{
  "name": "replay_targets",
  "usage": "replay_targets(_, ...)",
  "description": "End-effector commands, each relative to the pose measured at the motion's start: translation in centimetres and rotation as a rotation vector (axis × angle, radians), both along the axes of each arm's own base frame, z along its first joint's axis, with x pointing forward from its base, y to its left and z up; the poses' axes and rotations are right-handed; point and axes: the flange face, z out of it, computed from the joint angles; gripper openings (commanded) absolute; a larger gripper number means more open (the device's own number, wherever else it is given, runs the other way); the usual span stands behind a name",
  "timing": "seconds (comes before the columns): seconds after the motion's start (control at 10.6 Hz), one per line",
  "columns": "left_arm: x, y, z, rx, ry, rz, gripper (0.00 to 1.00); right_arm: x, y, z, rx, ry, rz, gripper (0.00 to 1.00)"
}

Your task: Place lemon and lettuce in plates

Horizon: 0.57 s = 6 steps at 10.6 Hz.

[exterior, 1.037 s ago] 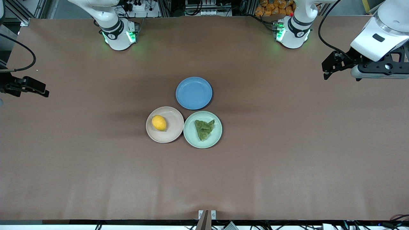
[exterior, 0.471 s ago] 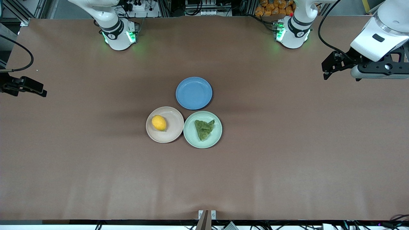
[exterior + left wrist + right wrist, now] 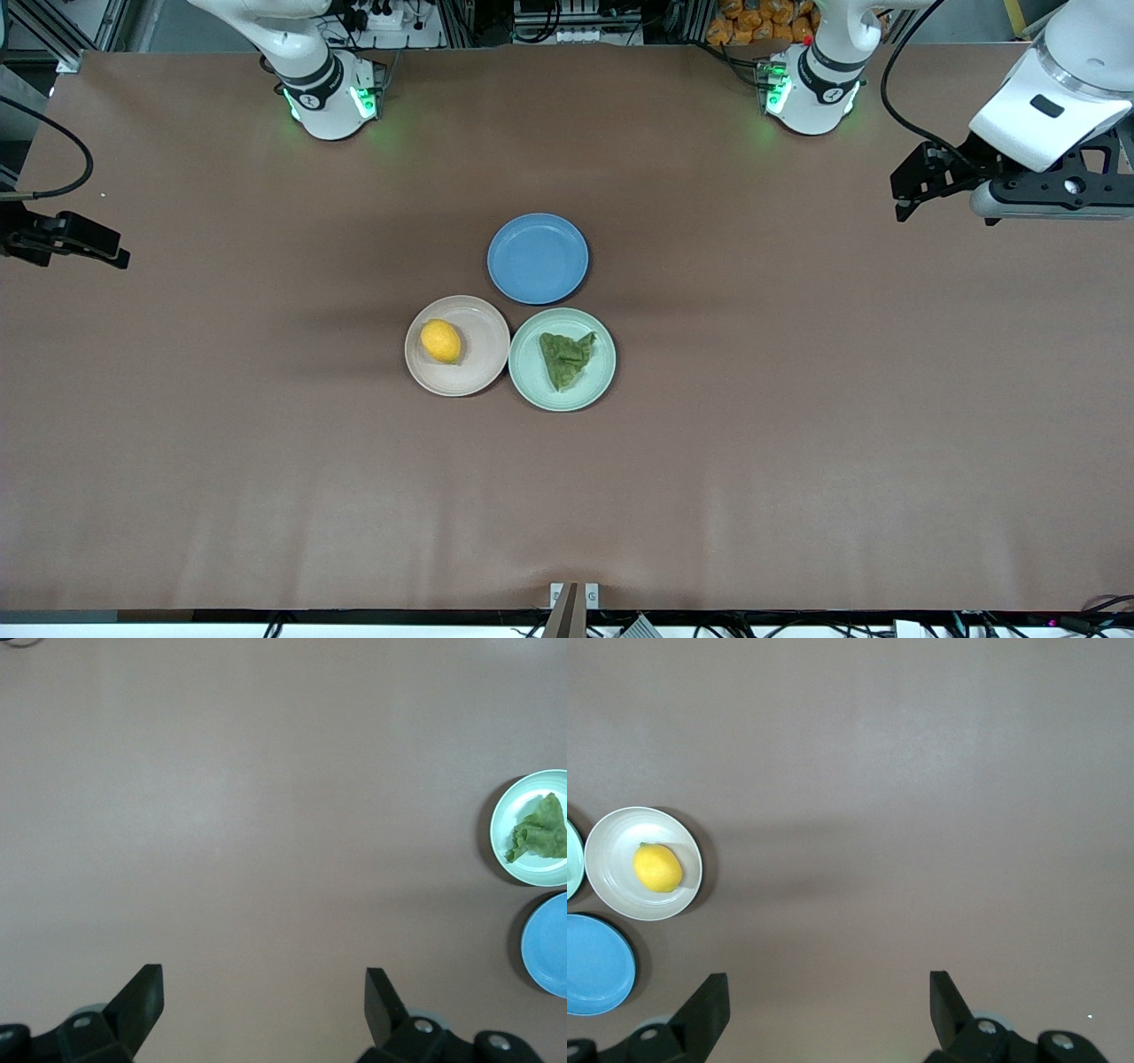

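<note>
The yellow lemon (image 3: 440, 341) lies in the beige-pink plate (image 3: 478, 363) at mid-table; it also shows in the right wrist view (image 3: 657, 868) on that plate (image 3: 620, 828). The dark green lettuce (image 3: 567, 358) lies in the mint green plate (image 3: 532, 377) beside it, also in the left wrist view (image 3: 539, 830) on that plate (image 3: 509, 806). My left gripper (image 3: 902, 190) is open and empty, up over the left arm's end of the table (image 3: 264, 992). My right gripper (image 3: 120, 255) is open and empty, up over the right arm's end (image 3: 828, 992).
A blue plate (image 3: 538, 258) sits close to the two others, farther from the front camera, with nothing in it; it shows in both wrist views (image 3: 549, 943) (image 3: 594, 966). The brown table (image 3: 797, 425) is bare around the plates.
My right gripper has drawn slightly farther toward its end of the table. The left gripper, plates, lemon and lettuce have not moved.
</note>
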Motion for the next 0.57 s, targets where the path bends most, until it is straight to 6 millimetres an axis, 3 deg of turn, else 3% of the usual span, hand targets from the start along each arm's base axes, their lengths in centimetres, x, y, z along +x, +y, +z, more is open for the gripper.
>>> replay_targets(0.0, -0.11, -0.40, 0.33, -0.014, 0.004, 0.012, 1.00, -0.83, -0.12, 0.54, -0.019, 0.002, -0.007, 1.00)
replay_targets(0.47, -0.07, -0.26, 0.33, -0.015, 0.005, 0.012, 1.00, -1.08, -0.02, 0.90, -0.019, 0.002, -0.007, 1.00)
